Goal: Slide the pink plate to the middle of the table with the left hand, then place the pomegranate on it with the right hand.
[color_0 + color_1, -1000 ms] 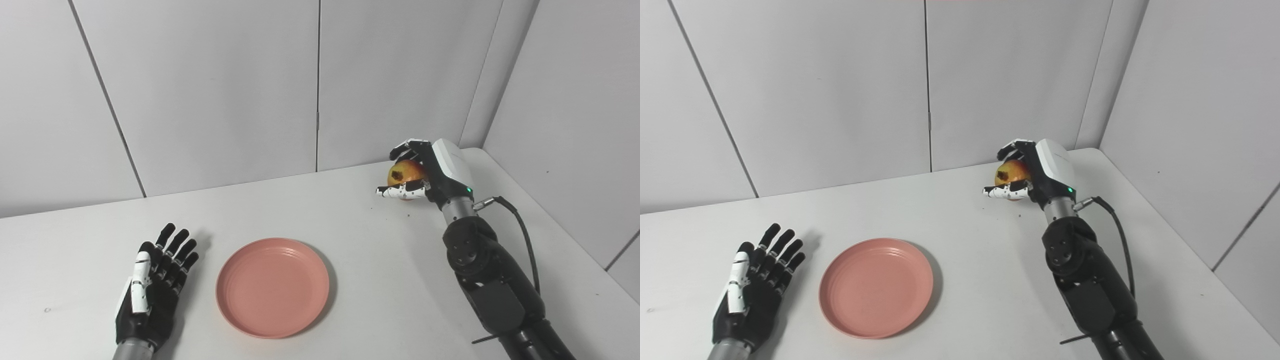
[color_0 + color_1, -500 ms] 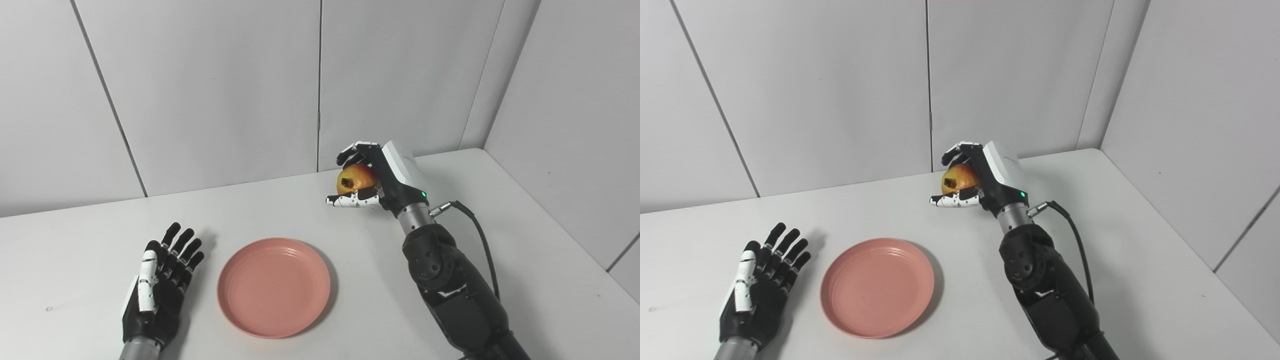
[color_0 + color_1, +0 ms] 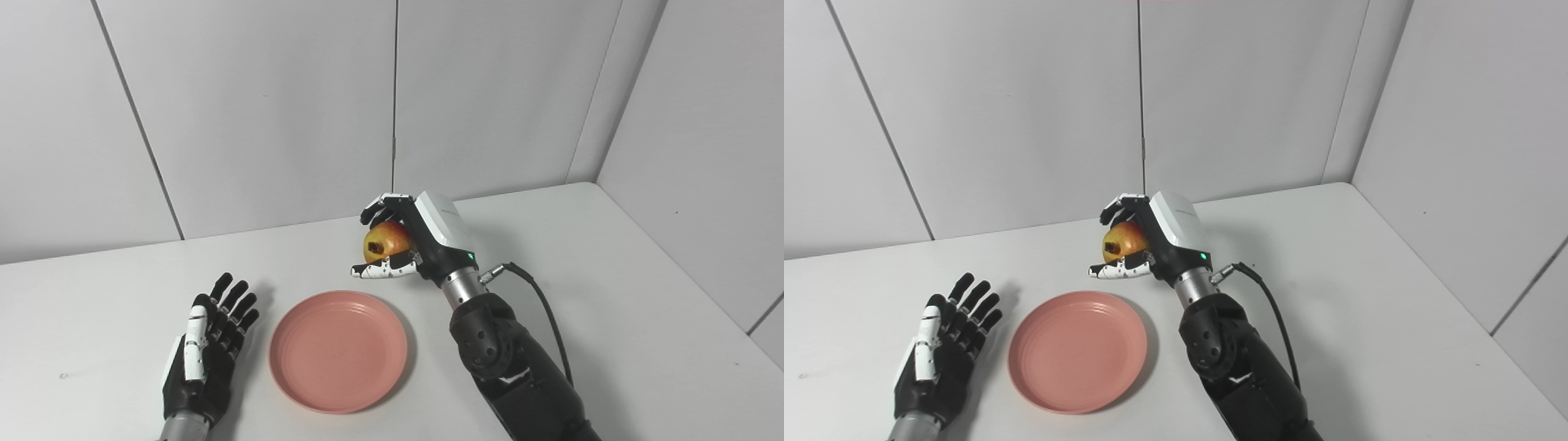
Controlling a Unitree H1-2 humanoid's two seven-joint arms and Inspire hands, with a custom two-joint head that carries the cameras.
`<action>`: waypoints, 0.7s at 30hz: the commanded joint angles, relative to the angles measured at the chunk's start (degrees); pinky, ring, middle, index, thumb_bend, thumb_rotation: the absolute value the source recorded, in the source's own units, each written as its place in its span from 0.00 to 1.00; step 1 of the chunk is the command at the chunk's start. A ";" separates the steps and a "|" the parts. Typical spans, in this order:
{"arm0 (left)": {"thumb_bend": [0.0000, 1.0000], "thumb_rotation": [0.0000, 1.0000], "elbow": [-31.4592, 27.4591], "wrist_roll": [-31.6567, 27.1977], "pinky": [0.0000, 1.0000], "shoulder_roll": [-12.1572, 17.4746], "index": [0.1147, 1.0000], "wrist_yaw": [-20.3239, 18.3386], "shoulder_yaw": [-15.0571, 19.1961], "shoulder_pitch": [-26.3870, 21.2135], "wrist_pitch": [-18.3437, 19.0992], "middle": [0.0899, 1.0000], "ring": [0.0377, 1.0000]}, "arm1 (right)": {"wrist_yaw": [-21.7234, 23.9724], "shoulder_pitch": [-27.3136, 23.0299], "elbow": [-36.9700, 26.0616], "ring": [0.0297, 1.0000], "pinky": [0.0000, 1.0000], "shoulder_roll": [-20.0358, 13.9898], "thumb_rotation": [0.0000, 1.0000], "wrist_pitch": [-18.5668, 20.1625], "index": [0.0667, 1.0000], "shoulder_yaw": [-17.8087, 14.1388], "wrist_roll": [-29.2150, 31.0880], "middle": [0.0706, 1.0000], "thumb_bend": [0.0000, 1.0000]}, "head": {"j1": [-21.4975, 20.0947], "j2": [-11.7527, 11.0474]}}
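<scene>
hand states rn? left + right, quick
Left hand: open, fingers spread, flat on the table beside the pink plate, holding nothing.
Right hand: shut on the pomegranate, above the table.

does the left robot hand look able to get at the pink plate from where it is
Probably yes. The left robot hand lies open on the table just beside the pink plate, with bare table between them; the right robot hand holds the pomegranate beyond its far rim.

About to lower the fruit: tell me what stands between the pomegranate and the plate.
Nothing visible does. The right hand holds the pomegranate just beyond the far rim of the plate, which lies bare on the table. The left hand rests open beside the plate's left edge, apart from it and out of the path.
</scene>
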 commanded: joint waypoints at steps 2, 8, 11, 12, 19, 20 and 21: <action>0.41 1.00 -0.44 1.01 0.90 -0.94 0.88 1.12 -0.58 0.57 1.96 0.89 0.90 | -0.98 -2.19 -0.76 0.40 0.37 1.07 0.00 -3.55 0.48 0.97 -0.58 0.41 0.53 | 1.38 0.19; 0.41 1.00 -0.83 1.65 0.90 -1.79 0.89 2.07 -0.91 0.66 2.06 0.90 0.90 | -0.43 -1.49 0.72 0.39 0.34 3.51 0.00 -4.05 0.49 3.48 -0.21 0.41 0.53 | 3.53 0.62; 0.41 1.00 -1.03 1.97 0.90 -2.16 0.88 2.67 -1.17 0.67 2.12 0.90 0.89 | -0.11 -1.20 1.19 0.37 0.32 4.02 0.00 -4.68 0.49 4.34 -0.16 0.40 0.52 | 4.83 0.94; 0.41 1.00 -1.14 2.19 0.90 -2.33 0.88 2.88 -1.30 0.66 2.17 0.89 0.89 | 0.19 -1.04 1.28 0.39 0.34 4.15 0.00 -4.84 0.49 4.69 -0.13 0.41 0.53 | 5.27 1.09; 0.42 1.00 -1.52 3.39 0.90 -3.35 0.88 3.45 -2.06 0.77 1.99 0.89 0.89 | 1.40 0.47 1.28 0.37 0.31 4.60 0.00 -5.07 0.49 6.13 0.68 0.40 0.52 | 8.52 1.92; 0.41 1.00 -1.59 3.68 0.89 -3.52 0.87 3.60 -2.19 0.81 1.83 0.88 0.89 | 1.57 0.79 1.20 0.36 0.30 4.61 0.00 -5.05 0.50 6.37 0.67 0.39 0.52 | 8.63 1.96; 0.41 1.00 -1.68 3.91 0.89 -3.70 0.87 3.75 -2.25 0.84 1.75 0.88 0.88 | 1.64 1.05 1.12 0.35 0.30 4.56 0.00 -5.12 0.50 6.51 0.61 0.39 0.52 | 9.13 2.12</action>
